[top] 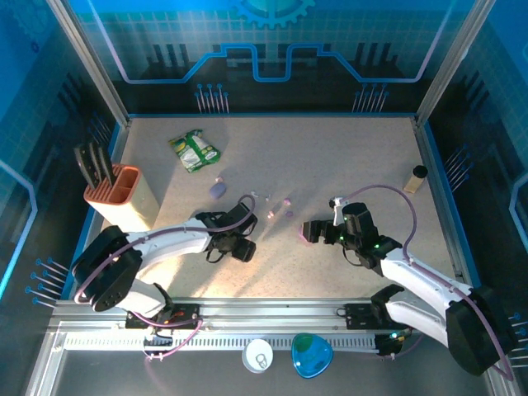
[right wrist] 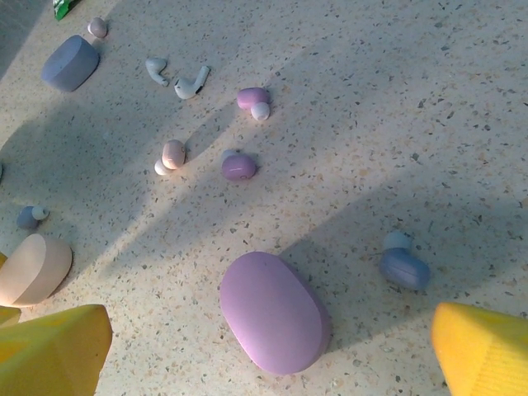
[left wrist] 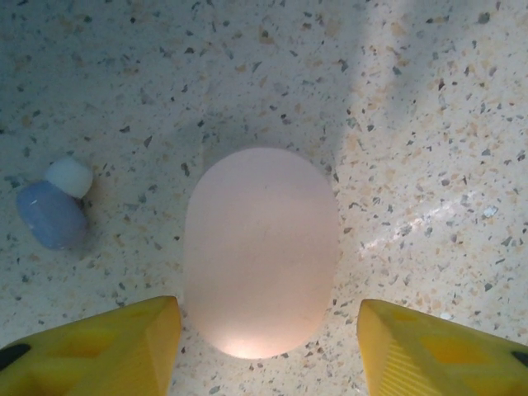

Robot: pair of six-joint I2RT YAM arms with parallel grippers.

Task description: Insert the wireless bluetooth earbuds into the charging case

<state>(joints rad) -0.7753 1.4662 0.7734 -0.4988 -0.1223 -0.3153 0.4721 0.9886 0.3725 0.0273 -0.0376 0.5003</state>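
Case [left wrist: 261,247] inside left tool [left wrist: 268,313], earbud [left wrist: 54,210] leftward (apart)

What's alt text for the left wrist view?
A pale pink oval case lies on the speckled table between the yellow fingers of the left gripper, which stand open around it. A small blue earbud with a white tip sits at picture left.

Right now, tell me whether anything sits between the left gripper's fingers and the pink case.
Nothing visible does. The pink case lies between the open fingers of the left gripper, with bare table on either side of it. A small blue earbud lies off to the case's left, outside that gap.
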